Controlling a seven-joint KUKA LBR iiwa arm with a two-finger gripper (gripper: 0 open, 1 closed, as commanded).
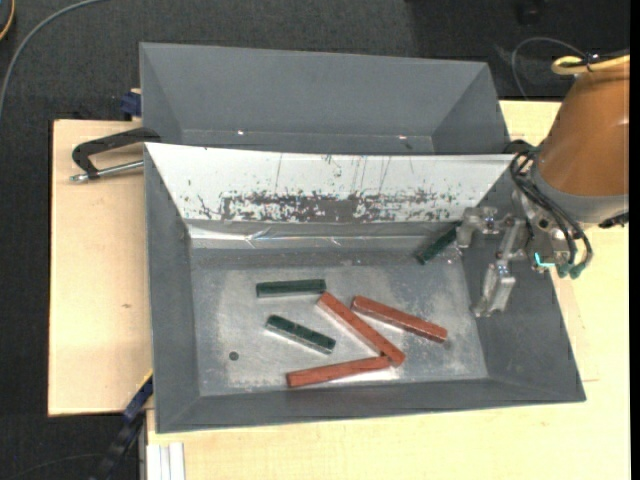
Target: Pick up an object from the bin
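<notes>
My gripper [481, 264] hangs over the bin's right side, near the right wall. Its two fingers stand apart, one fingertip [468, 234] toward the back and the other [491, 295] toward the front, with nothing between them. A short dark green bar [436, 247] lies tilted just left of the back fingertip; I cannot tell whether they touch. A red bar [400, 320] lies on the floor left of and below the front fingertip, and a second red bar [360, 329] crosses next to it.
Further left lie a third red bar [338, 372] near the front wall and two dark green bars [290, 289] [300, 333]. The sloped right wall is close beside the gripper. The orange-covered arm reaches in from the right.
</notes>
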